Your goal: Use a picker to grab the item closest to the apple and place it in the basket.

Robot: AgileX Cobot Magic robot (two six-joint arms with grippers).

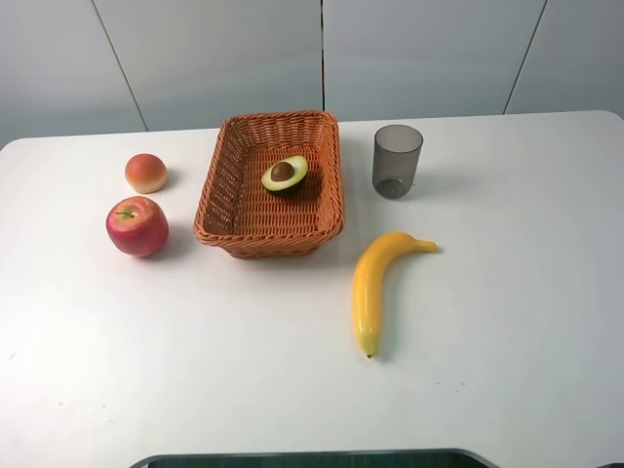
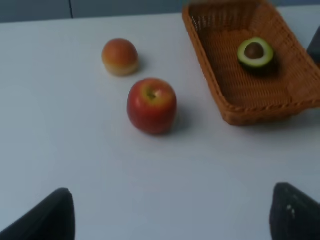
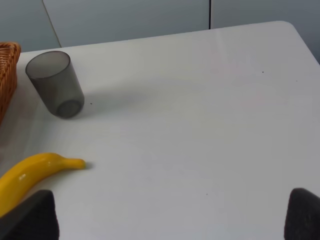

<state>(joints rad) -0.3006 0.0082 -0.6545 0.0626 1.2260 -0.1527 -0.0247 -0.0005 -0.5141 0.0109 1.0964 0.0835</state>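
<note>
On your matte white table, a glossy red apple sits at nine o'clock from the woven orange wicker basket. The small round orange-tan bun, smooth-skinned, lies just beside the apple at twelve o'clock, outside the basket. A halved avocado with its brown pit rests inside. A translucent grey plastic cup stands at three o'clock from the basket; a smooth curved yellow banana lies at five. Your left gripper is spread wide, empty; your right gripper likewise, touching nothing.
</note>
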